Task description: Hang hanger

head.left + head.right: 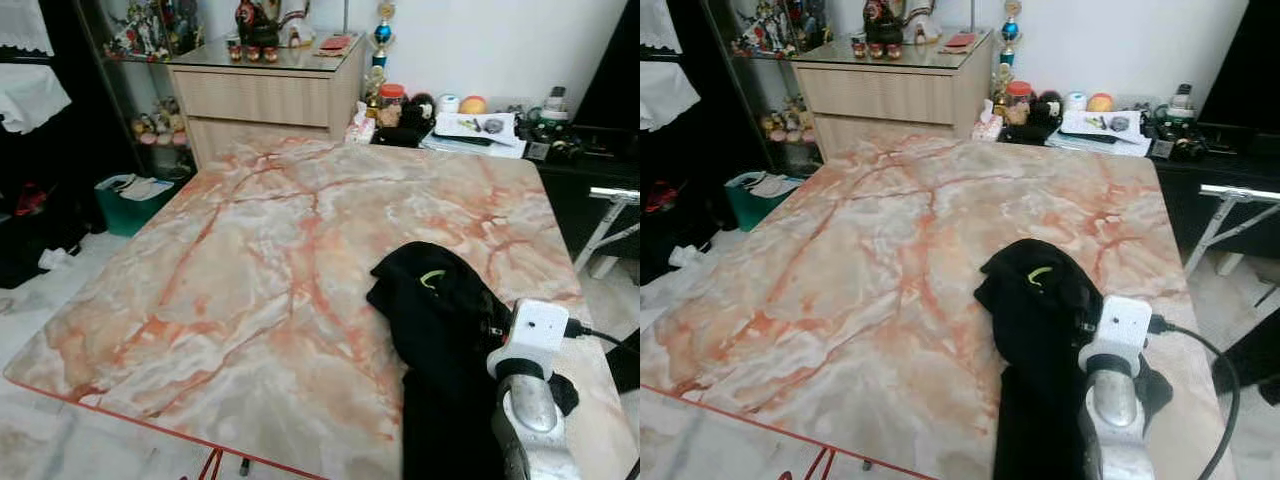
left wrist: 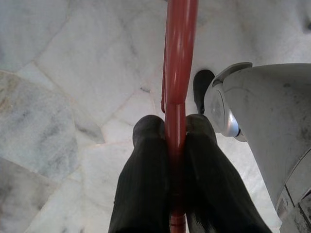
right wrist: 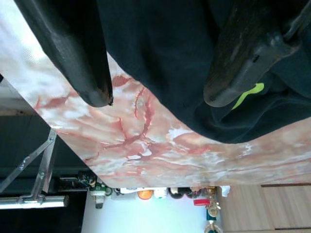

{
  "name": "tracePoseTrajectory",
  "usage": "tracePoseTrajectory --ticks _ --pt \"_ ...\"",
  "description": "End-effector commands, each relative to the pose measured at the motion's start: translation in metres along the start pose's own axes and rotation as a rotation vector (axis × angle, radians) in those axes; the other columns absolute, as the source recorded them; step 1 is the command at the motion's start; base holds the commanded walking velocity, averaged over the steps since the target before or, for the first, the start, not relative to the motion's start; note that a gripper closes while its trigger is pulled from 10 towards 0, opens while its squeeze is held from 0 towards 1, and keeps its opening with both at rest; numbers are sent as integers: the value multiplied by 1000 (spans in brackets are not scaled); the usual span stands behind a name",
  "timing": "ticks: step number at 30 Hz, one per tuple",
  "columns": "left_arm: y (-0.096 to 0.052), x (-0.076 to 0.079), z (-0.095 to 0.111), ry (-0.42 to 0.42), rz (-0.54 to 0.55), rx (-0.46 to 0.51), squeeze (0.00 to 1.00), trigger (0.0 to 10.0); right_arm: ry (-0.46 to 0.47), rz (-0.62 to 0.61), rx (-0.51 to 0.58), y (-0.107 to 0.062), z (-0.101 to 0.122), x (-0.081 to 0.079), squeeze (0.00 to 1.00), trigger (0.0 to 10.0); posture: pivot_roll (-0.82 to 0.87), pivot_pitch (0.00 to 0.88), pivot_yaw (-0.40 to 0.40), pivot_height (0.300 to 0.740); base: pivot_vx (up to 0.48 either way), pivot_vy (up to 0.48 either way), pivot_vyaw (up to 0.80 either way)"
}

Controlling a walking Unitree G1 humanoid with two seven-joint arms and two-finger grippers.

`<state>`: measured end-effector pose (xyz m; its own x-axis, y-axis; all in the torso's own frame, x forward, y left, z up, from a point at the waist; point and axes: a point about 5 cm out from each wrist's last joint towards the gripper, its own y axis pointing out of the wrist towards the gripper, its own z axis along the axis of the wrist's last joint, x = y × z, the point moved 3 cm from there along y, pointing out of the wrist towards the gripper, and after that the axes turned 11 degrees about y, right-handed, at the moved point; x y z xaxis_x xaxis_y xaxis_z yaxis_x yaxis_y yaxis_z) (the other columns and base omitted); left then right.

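In the left wrist view a red hanger (image 2: 180,58) runs lengthwise between my black fingers, and my left gripper (image 2: 174,124) is shut on it, low over the marble floor. A bit of that red hanger (image 1: 213,462) pokes out below the table's near edge. A black garment (image 1: 440,300) with a small lime mark lies on the pink marble table (image 1: 260,260), near its right front corner. My right arm (image 1: 527,395) reaches over the garment. My right gripper (image 3: 158,97) is open just above the black cloth, with one fingertip (image 3: 95,92) over the garment's edge.
Beyond the table stands a wooden dresser (image 1: 265,95) with figurines on top. A green bin (image 1: 128,200) sits on the floor at the left. Behind right, a low black stand (image 1: 500,135) holds clutter, and a metal folding frame (image 1: 615,215) is beside the table.
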<state>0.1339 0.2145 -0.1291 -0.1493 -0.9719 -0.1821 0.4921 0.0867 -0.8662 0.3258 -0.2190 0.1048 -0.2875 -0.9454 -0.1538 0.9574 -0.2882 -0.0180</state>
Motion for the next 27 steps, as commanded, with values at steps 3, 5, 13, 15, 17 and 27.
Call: tracePoseTrajectory --ticks 3,5,13,15,17,27 --pt "-2 10 -9 3 -35 -21 0 10000 27 3 55 0 13 -5 0 10000 60 0 34 740 0 0 0" --pt "-2 12 -10 2 -38 -22 0 10000 35 5 58 0 15 -6 0 10000 57 0 30 740 0 0 0" --pt "-2 14 -8 -12 -47 -17 0 10000 55 41 92 5 26 -13 0 10000 58 0 15 740 0 0 0" --pt "-1 14 -7 -23 -45 -12 0 10000 54 44 98 6 27 -14 0 10000 62 0 12 740 0 0 0" --pt "-1 13 -6 -29 -42 -9 0 10000 48 46 100 6 27 -15 0 10000 65 0 11 740 0 0 0" --pt "0 11 -1 -38 -32 -6 0 10000 55 51 96 9 26 -20 0 10000 70 0 18 740 0 0 0"
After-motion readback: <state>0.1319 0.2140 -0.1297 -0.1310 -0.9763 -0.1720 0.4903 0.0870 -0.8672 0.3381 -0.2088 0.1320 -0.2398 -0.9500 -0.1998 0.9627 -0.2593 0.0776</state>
